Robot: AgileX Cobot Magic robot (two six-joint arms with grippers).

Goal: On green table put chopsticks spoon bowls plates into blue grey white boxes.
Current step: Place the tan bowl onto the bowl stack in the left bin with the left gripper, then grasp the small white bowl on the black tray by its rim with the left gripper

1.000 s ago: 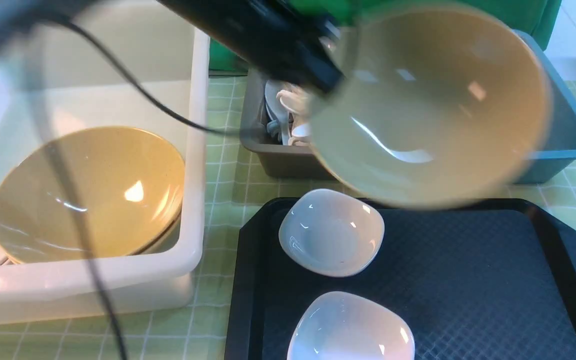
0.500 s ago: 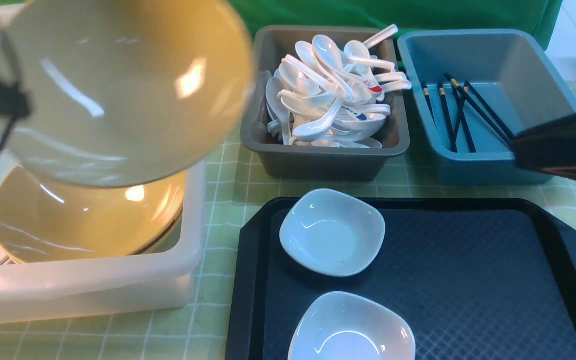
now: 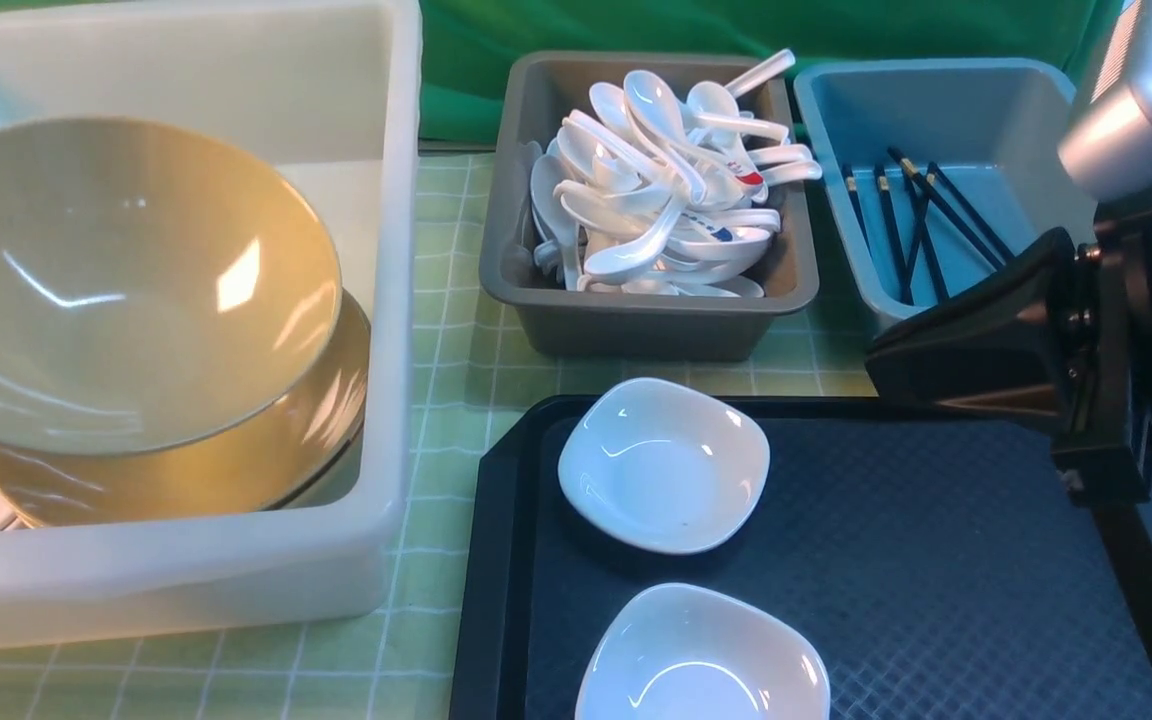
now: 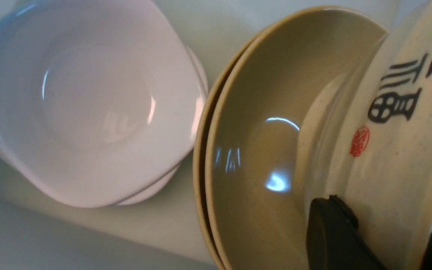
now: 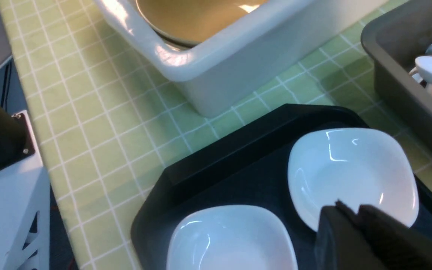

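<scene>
My left gripper (image 4: 384, 240) is shut on the rim of a tan bowl (image 3: 126, 280) with black characters on its outside. The bowl hangs tilted just above the stacked tan bowls (image 3: 236, 470) in the white box (image 3: 391, 300). Stacked white plates (image 4: 84, 105) lie beside them in that box. Two white plates (image 3: 664, 465) (image 3: 701, 655) rest on the black tray (image 3: 936, 600). My right gripper (image 3: 881, 350) hovers over the tray's far right part, shut and empty. White spoons (image 3: 666, 190) fill the grey box (image 3: 636, 330). Dark chopsticks (image 3: 921, 225) lie in the blue box (image 3: 836, 110).
A green checked cloth (image 3: 446, 340) covers the table. The three boxes stand in a row behind and left of the tray. In the right wrist view the table edge (image 5: 39, 123) and a white robot base (image 5: 9, 210) show.
The tan bowl travelled from above the grey and blue boxes leftward and came down over the stack in the white box. My right arm came in from the right edge over the tray.
</scene>
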